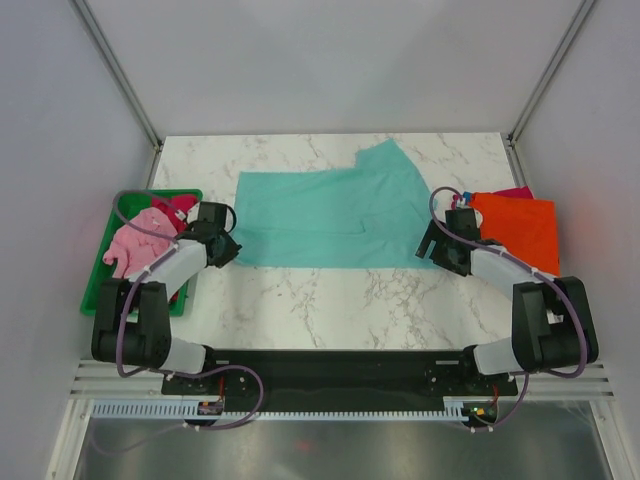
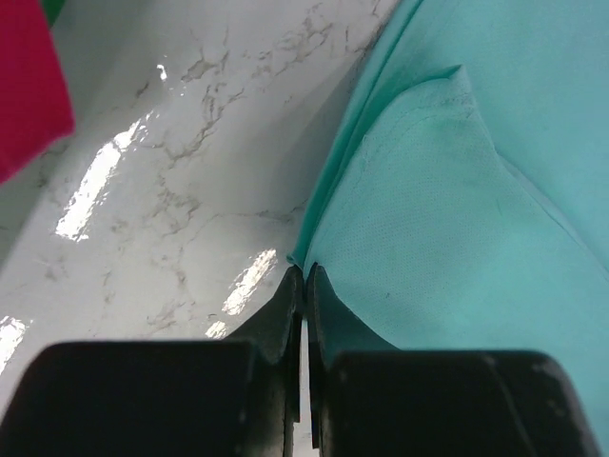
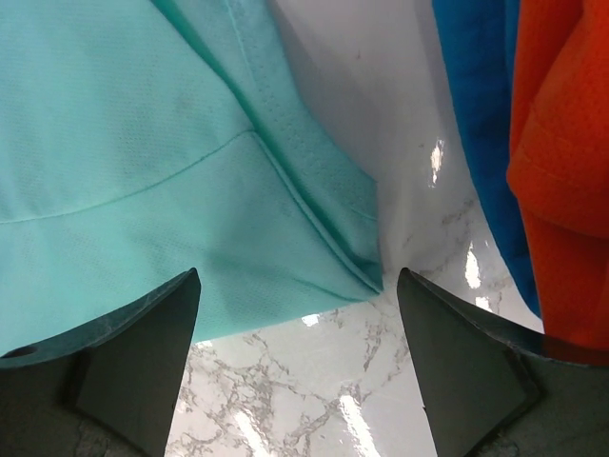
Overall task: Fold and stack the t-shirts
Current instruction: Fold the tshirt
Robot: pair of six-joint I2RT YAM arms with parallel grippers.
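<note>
The teal t-shirt (image 1: 330, 215) lies spread flat on the marble table (image 1: 330, 305), stretched between the two sets of jaws, with one sleeve reaching away from them toward the far side. The jaws of the left arm (image 1: 175, 262) are pressed together with only a hairline slit between them. The shirt's near corner on that side runs straight into their tips, so they have the hem pinched there. Just beyond the tips the cloth rises off the table in a small peaked fold. The jaws of the right arm (image 1: 500, 268) stand wide apart and grip nothing. The shirt's other near corner lies flat on the table in the gap between them, covering the ground from the left jaw across to a little short of the right one, with bare marble showing on the near side. Just outside the right jaw lies a blue t-shirt (image 3: 476, 124) with an orange t-shirt (image 3: 561, 143) on top of it, and from above a sliver of red cloth (image 1: 515, 191) shows at the far edge of that pile. To the outer side of the left jaws sits a green tray (image 1: 100, 285) holding a crumpled pink t-shirt (image 1: 135, 245) and, nearer those jaws, a magenta t-shirt (image 1: 180, 207).
</note>
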